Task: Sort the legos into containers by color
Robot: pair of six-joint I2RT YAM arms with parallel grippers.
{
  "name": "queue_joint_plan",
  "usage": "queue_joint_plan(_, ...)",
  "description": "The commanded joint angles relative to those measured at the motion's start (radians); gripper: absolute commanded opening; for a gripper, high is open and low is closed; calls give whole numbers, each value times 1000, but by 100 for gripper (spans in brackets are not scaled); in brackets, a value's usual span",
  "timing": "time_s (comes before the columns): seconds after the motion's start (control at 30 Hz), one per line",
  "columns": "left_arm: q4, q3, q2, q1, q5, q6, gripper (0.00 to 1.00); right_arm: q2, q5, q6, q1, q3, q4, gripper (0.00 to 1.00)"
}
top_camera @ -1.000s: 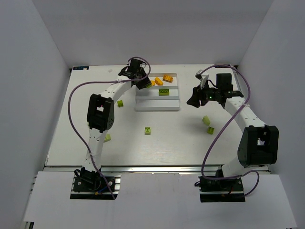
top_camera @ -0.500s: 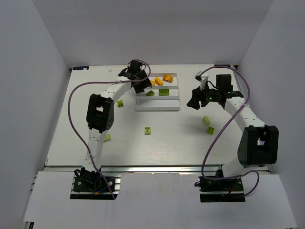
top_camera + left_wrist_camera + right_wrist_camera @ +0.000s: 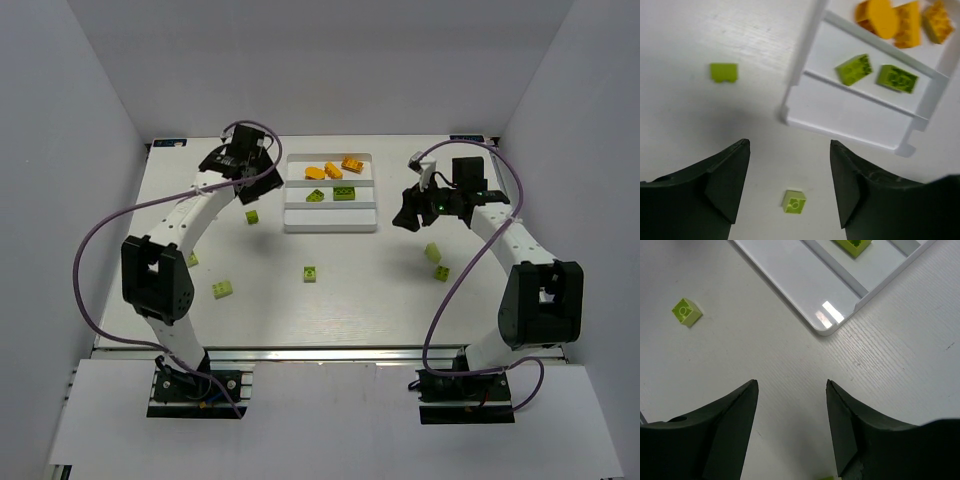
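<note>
The white tray (image 3: 330, 218) (image 3: 850, 125) holds three orange legos (image 3: 333, 170) (image 3: 905, 22) in its far container and two green legos (image 3: 344, 193) (image 3: 854, 69) in the middle container. Its near container is bare. My left gripper (image 3: 258, 168) (image 3: 790, 142) hovers open and empty, left of the tray; a loose green lego (image 3: 794, 201) lies on the table below its jaws. Right of the tray, my right gripper (image 3: 408, 212) (image 3: 792, 381) is open and empty above bare table, close to the tray's corner (image 3: 825, 329).
Loose green legos lie on the table at the left (image 3: 253, 216) (image 3: 724, 72), in the middle (image 3: 310, 273) (image 3: 686, 311), at the near left (image 3: 222, 289) and as a pair under the right arm (image 3: 432, 252). White walls enclose the table.
My left gripper opened over the tray, leaving a second green lego in the middle container, then swung left off the tray. My right gripper widened slightly and stayed in place.
</note>
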Motion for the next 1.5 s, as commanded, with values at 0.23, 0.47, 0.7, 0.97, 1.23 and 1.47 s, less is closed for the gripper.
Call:
queue_joint_plan(0.23,-125,-2,151,33,-181,44,80,31,4,-2,2,36,-17,66)
queue_joint_plan(0.47,-185,216,347,44,-210,102,80,30,14,-3,1,27,-17,66)
queue_joint_plan(0.7,-226,292,417,76,-229,142,79,25,30,-12,-2,32,-24,66)
queue_joint_plan(0.97,-168,189,375,95,-203,142,78,33,37,-8,1,50,-41,66)
queue_joint_plan(1.23,-130,160,383,95,-151,136,70,36,45,-14,1,67,-58,66)
queue_joint_plan(1.47,-116,184,384,95,-140,145,40,25,43,-14,4,58,-63,64)
